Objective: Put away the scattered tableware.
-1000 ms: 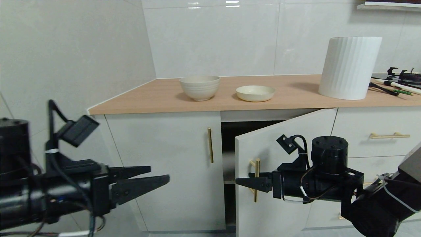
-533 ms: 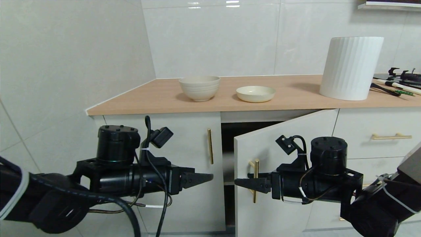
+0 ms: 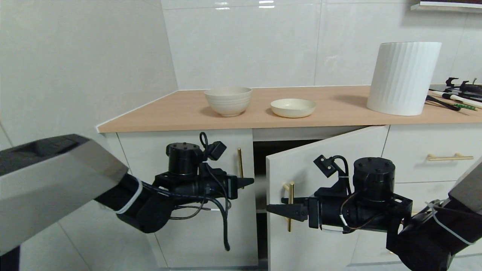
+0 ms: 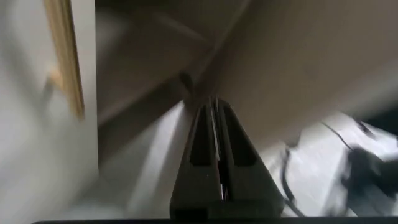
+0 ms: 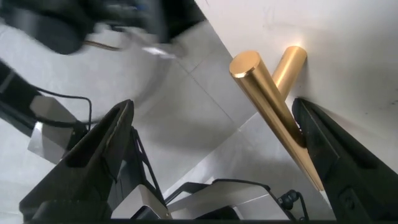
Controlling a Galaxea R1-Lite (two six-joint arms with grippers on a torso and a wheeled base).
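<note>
Opening cabinet judged step in hand: right door (image 3: 320, 150) ajar, right gripper (image 3: 273, 209) spread at its handle (image 3: 290, 205), left gripper (image 3: 246, 181) pressed together beside gap (image 3: 260, 165). Noted on countertop (image 3: 339, 109): bowl (image 3: 228, 100) and dish (image 3: 293, 107). Next: door to be swung wide

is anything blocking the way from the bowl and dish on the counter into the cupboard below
Yes, the doors. The left white cabinet door is shut and the right white cabinet door is only partly open, leaving a narrow dark gap below the ribbed cream bowl and shallow cream dish.
</note>
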